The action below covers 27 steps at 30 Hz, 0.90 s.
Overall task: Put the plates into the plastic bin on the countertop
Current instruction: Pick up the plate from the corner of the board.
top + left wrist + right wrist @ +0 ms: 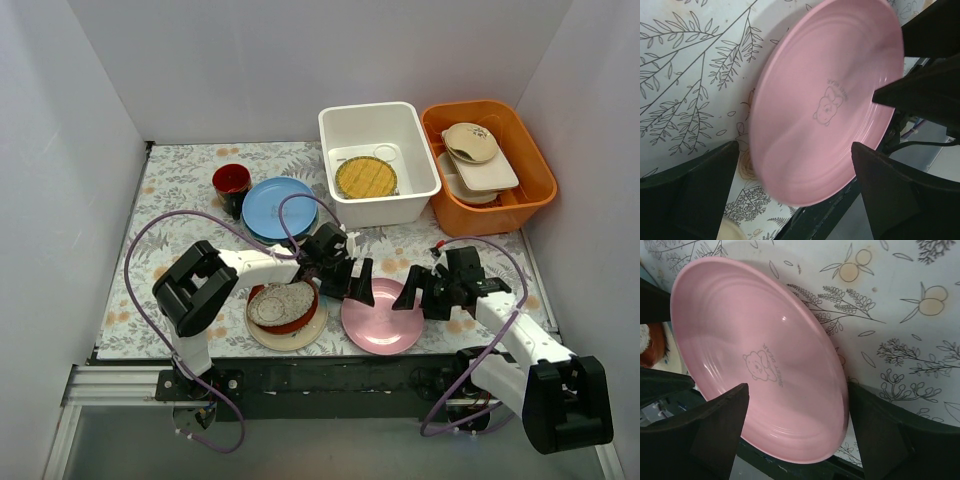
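Note:
A pink plate (381,318) lies flat on the patterned countertop (180,200) near the front edge, with a bear print at its centre (826,106). My left gripper (352,290) hangs open over its left rim, with the plate's edge (805,195) between the spread fingers and untouched. My right gripper (420,298) is open at the right rim; one finger (715,430) stands over the plate (760,360) and the other (895,440) outside it. The white plastic bin (412,150) at the back holds a plate with a yellow woven centre (365,177).
A light blue plate (270,205) and a dark-red cup (231,184) sit behind the left arm. A red-brown dish with a speckled oval dish (283,303) rests on a cream plate (300,338) left of the pink one. An orange tub (530,190) with beige dishes stands right of the bin.

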Each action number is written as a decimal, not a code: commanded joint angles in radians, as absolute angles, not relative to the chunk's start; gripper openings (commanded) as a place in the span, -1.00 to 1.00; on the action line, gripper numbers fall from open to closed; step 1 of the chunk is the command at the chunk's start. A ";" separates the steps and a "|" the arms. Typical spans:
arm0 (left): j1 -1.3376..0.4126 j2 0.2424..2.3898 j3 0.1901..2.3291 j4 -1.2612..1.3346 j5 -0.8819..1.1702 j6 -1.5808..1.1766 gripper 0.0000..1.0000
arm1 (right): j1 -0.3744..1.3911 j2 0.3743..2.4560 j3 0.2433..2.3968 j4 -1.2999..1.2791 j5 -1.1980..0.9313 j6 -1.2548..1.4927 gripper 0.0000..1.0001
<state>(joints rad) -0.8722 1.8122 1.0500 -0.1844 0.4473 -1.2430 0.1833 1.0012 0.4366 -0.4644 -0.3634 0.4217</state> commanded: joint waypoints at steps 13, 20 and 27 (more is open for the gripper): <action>-0.907 1.899 1.061 -0.216 0.457 -1.264 -0.05 | 0.264 0.924 0.328 -0.312 -0.420 0.549 0.57; -0.907 1.902 1.062 -0.225 0.436 -1.267 -1.00 | 0.264 0.887 0.281 -0.256 -0.471 0.588 0.50; -0.905 1.846 1.063 -0.238 0.362 -1.269 -1.00 | 0.264 0.874 0.270 -0.258 -0.468 0.586 0.50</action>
<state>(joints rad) -0.8505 1.8610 1.0634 -0.2527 0.3958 -1.2407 0.2379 0.8577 0.3153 -0.3290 -0.3534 0.5362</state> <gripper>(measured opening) 0.054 0.755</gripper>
